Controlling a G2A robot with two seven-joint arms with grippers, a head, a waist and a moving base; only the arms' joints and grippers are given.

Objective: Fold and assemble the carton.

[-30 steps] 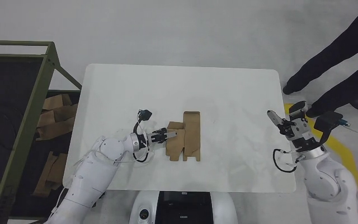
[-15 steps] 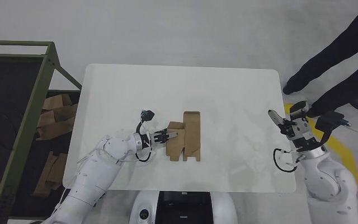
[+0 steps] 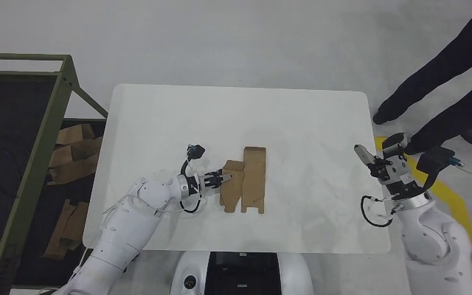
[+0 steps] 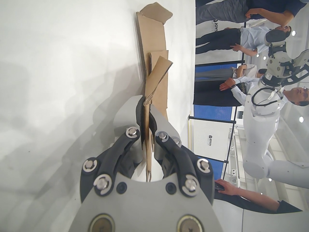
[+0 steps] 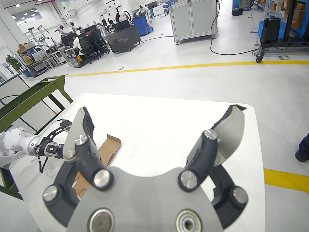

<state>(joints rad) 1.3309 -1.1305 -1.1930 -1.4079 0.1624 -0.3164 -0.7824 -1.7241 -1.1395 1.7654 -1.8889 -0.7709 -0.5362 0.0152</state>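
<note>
The flattened carton [image 3: 243,179] lies on the white table [image 3: 310,118], a little left of centre and toward the near edge, with its long axis running near to far. The left gripper [image 3: 219,178] comes at it from the left, across that axis, and is clamped narrowly on the carton's left-hand panel. That panel looks lifted slightly off the rest. Any fold probably turns on this relation: the crease runs parallel to the long axis, just to the right of the grip, so the held panel should swing up and over toward the right. The left arm is plainly the nearer one. The right gripper [image 3: 376,147] hangs at the table's right edge, well apart from the cardboard, its fingers spread wide with nothing between them. The top view gives the layout, but not how firm the grip is. The left wrist view settles that, with both pads pressed on a thin cardboard edge and the layers beyond splaying a little. From the right wrist, the carton sits low and far across the table, with bare surface between.
</note>
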